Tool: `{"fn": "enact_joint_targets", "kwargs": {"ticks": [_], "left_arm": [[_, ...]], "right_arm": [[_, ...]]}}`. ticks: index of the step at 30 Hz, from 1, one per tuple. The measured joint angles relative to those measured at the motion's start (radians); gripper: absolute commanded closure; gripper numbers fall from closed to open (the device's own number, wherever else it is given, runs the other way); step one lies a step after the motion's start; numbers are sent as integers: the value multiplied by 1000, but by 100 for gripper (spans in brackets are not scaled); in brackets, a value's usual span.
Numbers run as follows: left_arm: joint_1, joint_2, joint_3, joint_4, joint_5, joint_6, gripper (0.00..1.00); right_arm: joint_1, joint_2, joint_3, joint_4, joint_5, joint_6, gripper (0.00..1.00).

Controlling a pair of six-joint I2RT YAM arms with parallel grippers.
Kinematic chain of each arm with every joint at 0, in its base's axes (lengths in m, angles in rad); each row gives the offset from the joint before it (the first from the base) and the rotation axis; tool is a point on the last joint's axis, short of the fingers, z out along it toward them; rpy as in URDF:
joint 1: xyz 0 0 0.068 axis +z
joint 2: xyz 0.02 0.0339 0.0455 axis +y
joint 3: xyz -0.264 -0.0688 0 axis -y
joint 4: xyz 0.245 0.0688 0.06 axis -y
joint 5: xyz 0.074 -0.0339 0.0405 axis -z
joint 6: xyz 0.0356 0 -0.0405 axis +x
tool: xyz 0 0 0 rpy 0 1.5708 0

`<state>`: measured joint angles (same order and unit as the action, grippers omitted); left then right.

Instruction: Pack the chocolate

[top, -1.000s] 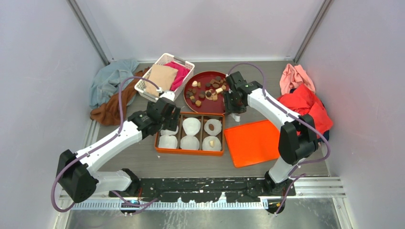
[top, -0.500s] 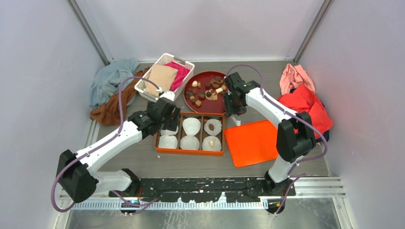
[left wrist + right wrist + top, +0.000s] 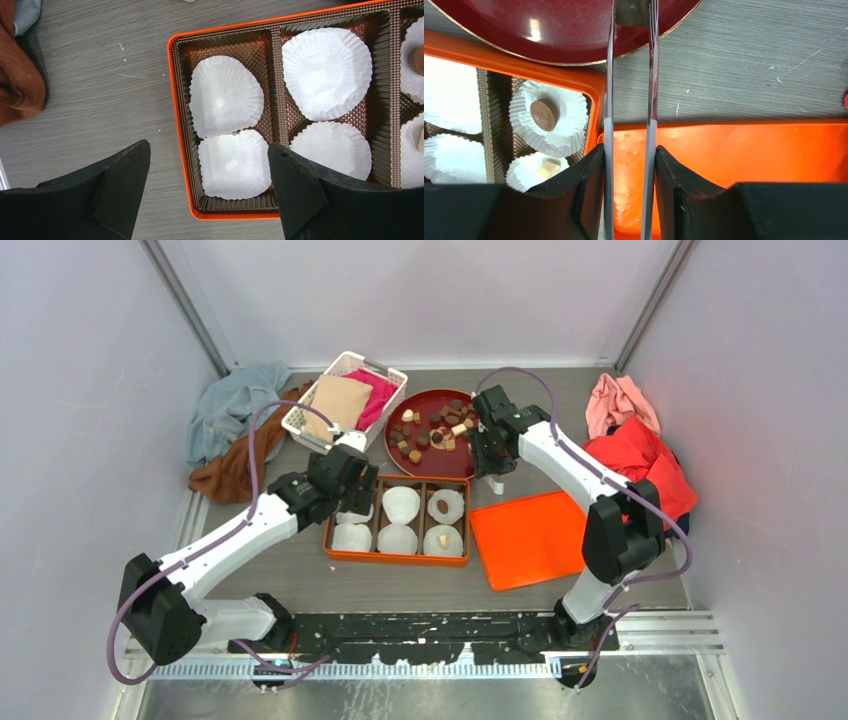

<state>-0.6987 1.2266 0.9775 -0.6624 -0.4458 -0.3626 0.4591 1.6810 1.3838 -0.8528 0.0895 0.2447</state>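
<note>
The right tool is clamping a pair of tweezers, its two black fingers pressing the steel blades from either side, and the blades are running straight ahead of it, long axis pointing away. Directly beneath the tool an orange lid is lying flat on the surface. Just to the tool's left the box is sitting, and two of its paper cups are already holding a brown round piece and a cream piece. Ahead, the blade tips are reaching over the near rim of the red plate. A dark shape is showing between them at the frame's edge (whether it is a gripped piece I cannot tell).

The rest of the chocolate is lying scattered on that plate, ahead of the tips and to their left, most pieces too small and squat to show any long axis. So I judge the coming move depends on the tips travelling forward and leftward, and the right arm is the nearer one. It is reaching inward with its elbow bent and its wrist tipped down over the plate's edge.

The left tool is hovering with its fingers spread wide and holding nothing, above the box's far-left column. White paper cups are sitting unfilled below it, and the plate is lying well ahead of it.
</note>
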Motion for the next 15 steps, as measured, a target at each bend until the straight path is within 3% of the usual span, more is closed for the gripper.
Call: {"fn": "enact_joint_targets", "kwargs": {"ticks": [10, 15], "left_arm": [[0, 0, 0, 0, 1, -2, 12], [0, 0, 0, -1, -11, -5, 11]], "right_arm": [[16, -106, 72, -22, -17, 17, 65], [84, -136, 112, -56, -20, 17, 65]]}}
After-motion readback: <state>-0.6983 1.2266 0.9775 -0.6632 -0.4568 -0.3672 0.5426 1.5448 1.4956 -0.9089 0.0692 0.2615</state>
